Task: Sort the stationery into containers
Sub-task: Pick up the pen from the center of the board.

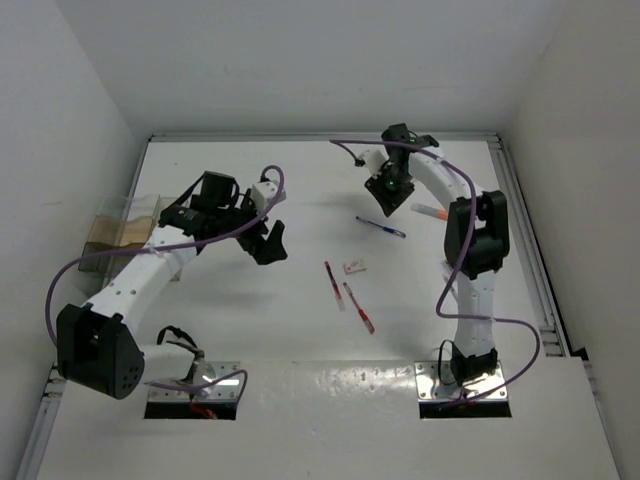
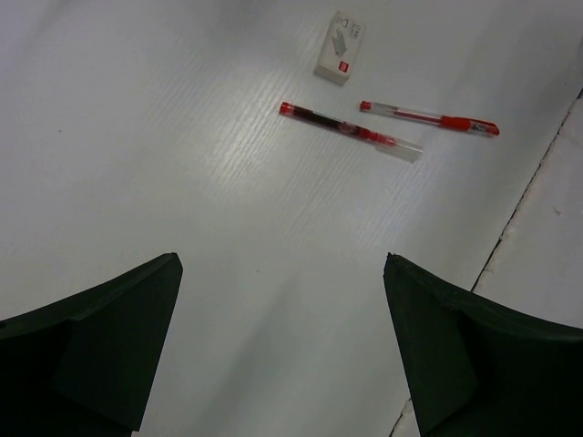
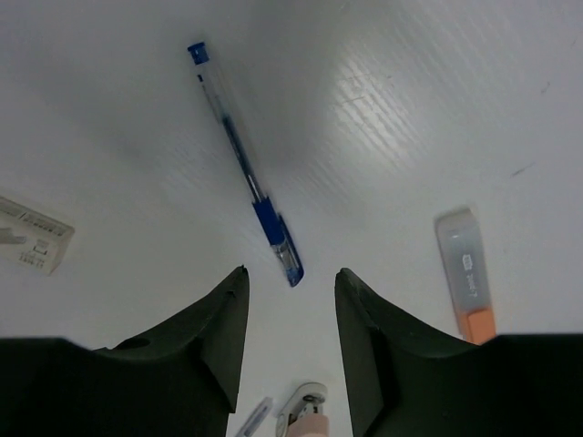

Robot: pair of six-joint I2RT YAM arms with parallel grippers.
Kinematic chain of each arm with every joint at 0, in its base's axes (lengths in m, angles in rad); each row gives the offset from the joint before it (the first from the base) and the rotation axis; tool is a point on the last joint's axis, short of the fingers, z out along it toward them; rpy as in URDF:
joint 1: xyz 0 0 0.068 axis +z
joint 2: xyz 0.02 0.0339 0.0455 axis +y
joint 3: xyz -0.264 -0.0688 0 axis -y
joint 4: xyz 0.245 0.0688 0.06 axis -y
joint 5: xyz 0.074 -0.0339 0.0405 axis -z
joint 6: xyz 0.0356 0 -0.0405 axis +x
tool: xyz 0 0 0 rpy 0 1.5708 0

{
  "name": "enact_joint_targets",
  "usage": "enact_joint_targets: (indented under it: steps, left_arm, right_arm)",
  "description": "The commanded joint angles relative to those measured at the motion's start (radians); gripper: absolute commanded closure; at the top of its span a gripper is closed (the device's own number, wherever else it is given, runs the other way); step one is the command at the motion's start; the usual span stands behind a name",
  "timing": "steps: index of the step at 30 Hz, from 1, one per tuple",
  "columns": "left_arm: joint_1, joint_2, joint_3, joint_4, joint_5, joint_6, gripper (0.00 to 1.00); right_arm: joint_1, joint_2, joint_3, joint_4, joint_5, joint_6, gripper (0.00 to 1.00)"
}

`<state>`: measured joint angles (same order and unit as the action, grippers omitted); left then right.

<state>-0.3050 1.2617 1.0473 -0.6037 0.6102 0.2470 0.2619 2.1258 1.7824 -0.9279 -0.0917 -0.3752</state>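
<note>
My left gripper (image 1: 268, 240) is open and empty above the table left of centre; in the left wrist view (image 2: 281, 259) its jaws stand wide apart. Ahead of it lie two red pens (image 2: 351, 132) (image 2: 428, 117) and a whitish eraser (image 2: 340, 47). My right gripper (image 1: 385, 190) is open and empty (image 3: 291, 270), hovering just behind the capped end of the blue pen (image 3: 246, 168). A white-sleeved piece with an orange-pink end (image 3: 466, 273) lies to its right. A pink marker end (image 3: 308, 414) and a pale pen tip (image 3: 255, 417) show below the jaws. The clear containers (image 1: 125, 228) stand at the left edge.
From above, the red pens (image 1: 333, 285) (image 1: 359, 308), the eraser (image 1: 353, 267) and the blue pen (image 1: 381, 227) lie mid-table between the arms. White walls close in the table on three sides. A seam runs across the near edge.
</note>
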Motion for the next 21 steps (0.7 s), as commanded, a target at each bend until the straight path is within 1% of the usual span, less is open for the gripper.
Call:
enact_joint_targets:
  steps: [1, 3, 9, 21]
  left_arm:
    - [0.012, 0.011, 0.017, 0.021, 0.036, 0.008, 0.00]
    - [0.017, 0.019, 0.020, 0.022, 0.048, 0.011, 0.00]
    - [0.027, 0.042, 0.020, 0.044, 0.060, -0.015, 0.00]
    - [0.058, 0.045, 0.005, 0.045, 0.082, -0.012, 0.00]
  right_arm:
    - [0.002, 0.042, 0.101, -0.065, 0.018, -0.080, 0.57]
    - [0.008, 0.060, 0.104, -0.066, 0.023, -0.093, 0.57]
    - [0.030, 0.089, 0.037, -0.037, 0.070, -0.133, 0.57]
    - [0.026, 0.151, 0.008, -0.014, 0.089, -0.149, 0.57]
